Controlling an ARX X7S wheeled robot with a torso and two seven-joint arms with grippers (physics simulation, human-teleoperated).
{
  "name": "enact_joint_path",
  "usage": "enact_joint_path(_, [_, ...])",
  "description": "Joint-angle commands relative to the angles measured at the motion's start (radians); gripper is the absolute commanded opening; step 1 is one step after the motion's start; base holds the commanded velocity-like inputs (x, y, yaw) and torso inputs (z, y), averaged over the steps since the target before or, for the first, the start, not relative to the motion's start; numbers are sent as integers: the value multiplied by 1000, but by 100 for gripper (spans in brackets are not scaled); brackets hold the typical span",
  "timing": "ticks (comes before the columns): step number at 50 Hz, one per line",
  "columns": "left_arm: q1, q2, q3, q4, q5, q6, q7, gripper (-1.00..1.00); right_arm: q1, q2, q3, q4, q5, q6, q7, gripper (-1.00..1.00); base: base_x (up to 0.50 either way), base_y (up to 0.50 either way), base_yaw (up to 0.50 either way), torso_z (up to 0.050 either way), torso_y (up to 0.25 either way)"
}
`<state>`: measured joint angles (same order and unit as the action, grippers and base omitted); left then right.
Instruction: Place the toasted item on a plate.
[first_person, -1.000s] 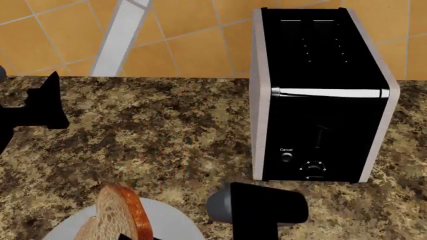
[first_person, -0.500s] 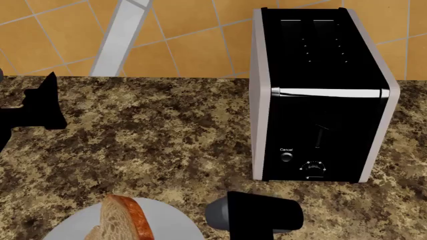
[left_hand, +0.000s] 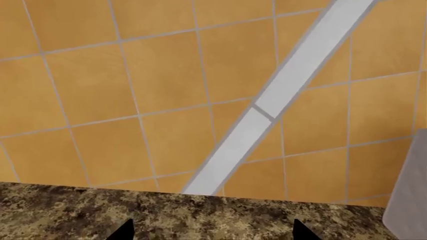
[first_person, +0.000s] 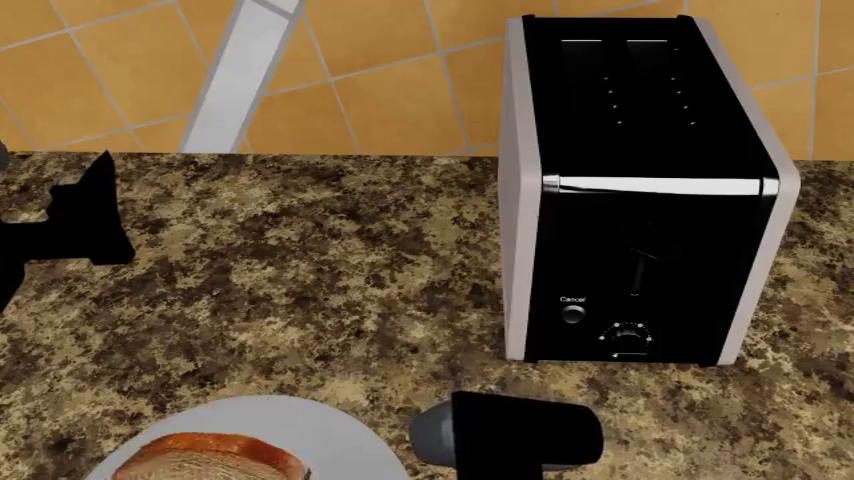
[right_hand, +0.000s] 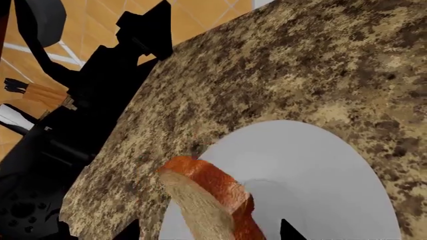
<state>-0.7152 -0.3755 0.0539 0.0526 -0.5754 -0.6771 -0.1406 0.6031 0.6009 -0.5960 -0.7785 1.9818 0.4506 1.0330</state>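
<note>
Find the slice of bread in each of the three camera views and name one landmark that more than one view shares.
Head view: the slice of bread sits at the bottom edge, left of centre, on the plate.
Right wrist view: it is low in the picture, over the plate.
Left wrist view: not in it.
Shared landmark: the speckled counter appears in all three views.
</note>
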Motion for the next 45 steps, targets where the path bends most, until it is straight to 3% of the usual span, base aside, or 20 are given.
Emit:
enact_joint_path(1, [4, -1, 1, 4, -4, 0, -3, 100, -9, 8, -2, -5, -12, 7, -11, 100, 0, 0, 0, 0, 0])
enact_joint_path(15, [11, -4, 0, 9, -9, 2, -7, 100, -4, 7, -7, -14, -14, 9, -4, 100, 0, 0, 0, 0, 0])
enact_joint_path(24, [13, -5, -2, 7, -12, 5, -8, 100, 138, 18, -40, -18, -5, 81, 92, 100, 0, 0, 0, 0, 0])
enact_joint_path(45, [9, -13, -11, 31, -31, -8, -18, 100, 319, 42, -8, -85, 98, 77, 211, 100, 0, 0, 0, 0, 0])
